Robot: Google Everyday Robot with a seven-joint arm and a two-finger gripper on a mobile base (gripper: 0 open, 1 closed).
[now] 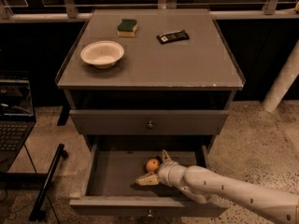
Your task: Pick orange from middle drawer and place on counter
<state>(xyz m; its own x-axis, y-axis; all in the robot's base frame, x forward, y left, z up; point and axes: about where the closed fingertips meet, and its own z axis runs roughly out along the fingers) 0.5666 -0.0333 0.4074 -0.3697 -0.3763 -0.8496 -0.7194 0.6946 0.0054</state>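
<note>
Robot lab: laptop (14, 120), speckled floor (261, 143), pincer (152, 168) in middle drawer (114, 177).

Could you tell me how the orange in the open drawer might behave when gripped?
Being round, the orange may roll across the flat floor of the drawer if nudged off-centre. Small beside the gripper, which straddles it inside the drawer with open fingers, it probably lifts easily.
</note>
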